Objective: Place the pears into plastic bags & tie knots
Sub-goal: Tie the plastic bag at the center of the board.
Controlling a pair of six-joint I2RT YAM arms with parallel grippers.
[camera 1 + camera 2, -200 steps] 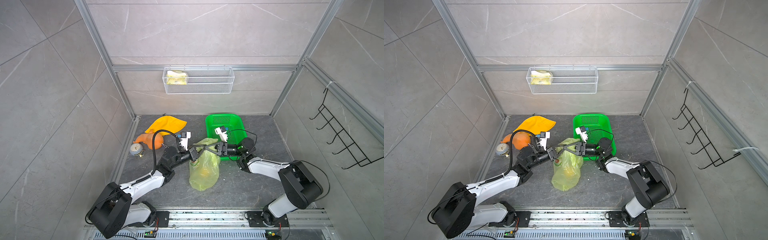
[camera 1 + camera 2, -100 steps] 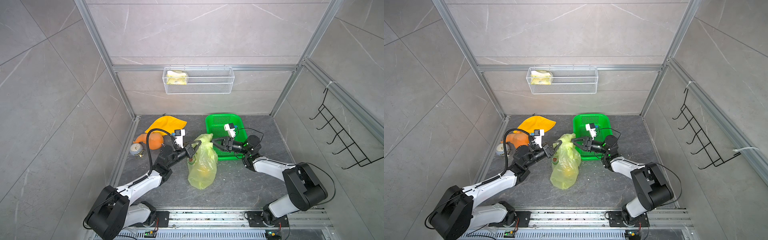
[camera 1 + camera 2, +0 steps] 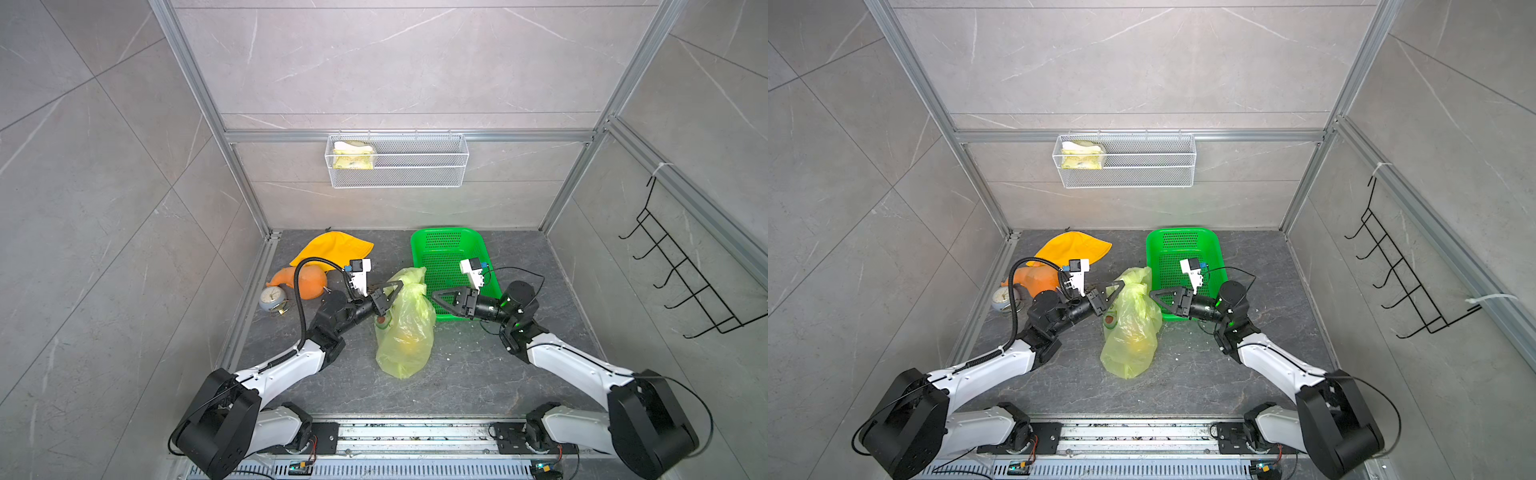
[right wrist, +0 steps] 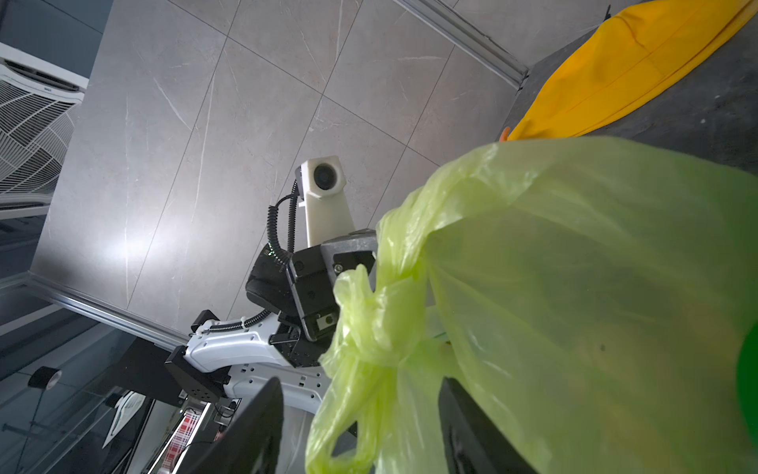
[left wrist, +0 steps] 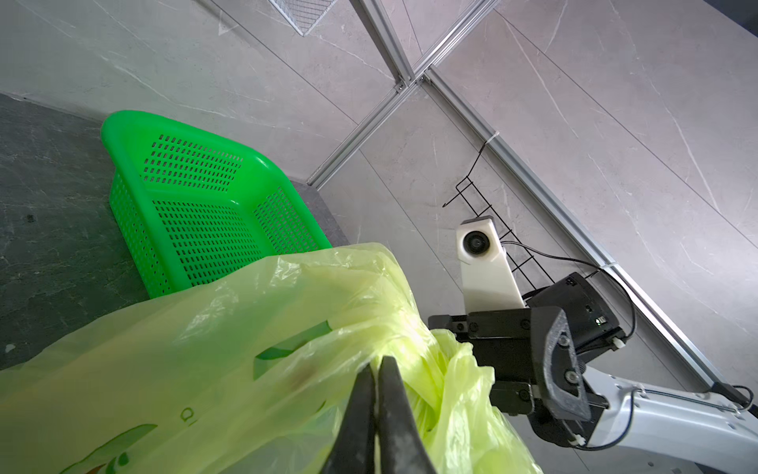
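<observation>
Plastic bag [image 3: 405, 332] sits mid-floor, bulging, with a yellow pear [image 3: 405, 345] showing through its middle; can't make out any others. Up at its neck the left gripper [image 3: 398, 286] is pinched tight on the twisted plastic by the knot [image 4: 381, 328]. Right gripper [image 3: 436, 296] is just right of the bag, jaws apart, gripping nothing, over the near end of the green basket [image 3: 444, 230]. Yellow cloth [image 3: 332, 249] lies far left.

- plastic bag [image 3: 405, 328]: thin translucent film, crinkled, glossy.
- green basket [image 3: 419, 249]: perforated moulded plastic, shiny.
- yellow cloth [image 3: 332, 247]: matt fabric.
- wall basket [image 3: 415, 170]: white wire mesh.
- floor [image 3: 478, 374]: dark, matt, stone-look.
</observation>
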